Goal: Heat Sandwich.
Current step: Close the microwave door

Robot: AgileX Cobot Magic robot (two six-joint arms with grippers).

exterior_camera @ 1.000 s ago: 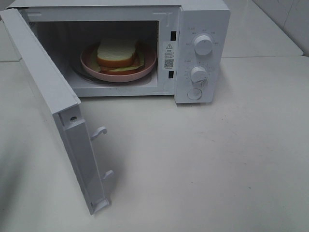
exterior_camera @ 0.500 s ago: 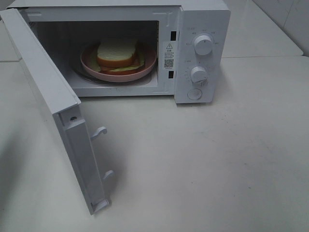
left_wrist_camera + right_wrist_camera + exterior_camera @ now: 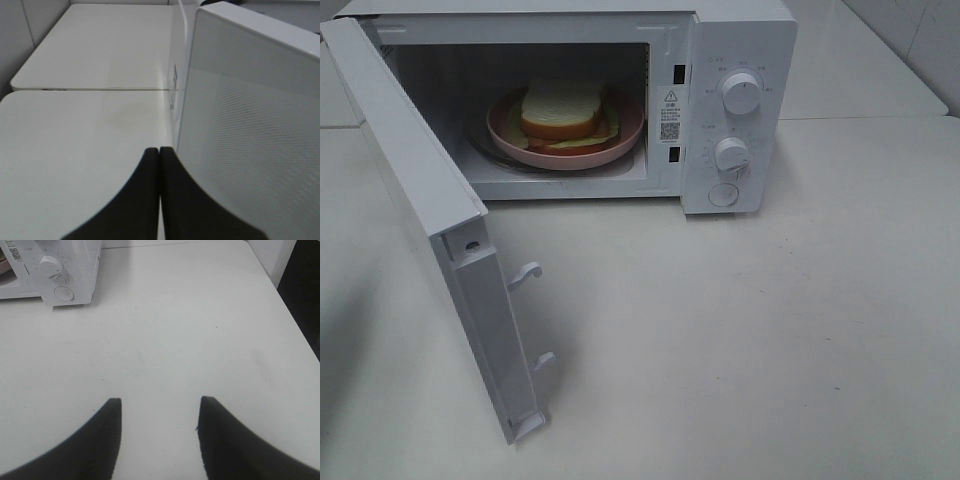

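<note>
The left fingers (image 3: 142,200) are pressed together, empty, just beside the outer face of the open microwave door (image 3: 250,125). The right fingers (image 3: 95,440) stand apart above the tabletop (image 3: 175,315), holding nothing. The sandwich (image 3: 560,108) sits on a pink plate (image 3: 632,128) inside the microwave (image 3: 740,40), in the upper left of the high view.

White table (image 3: 770,330), plain matte top with a few faint scuffs. A white microwave (image 3: 760,90) sits on it at the far side, its door (image 3: 410,170) swung open out over the tabletop. A second white table (image 3: 860,70) butts up behind, and the seam (image 3: 880,118) between them runs into the microwave's side.
</note>
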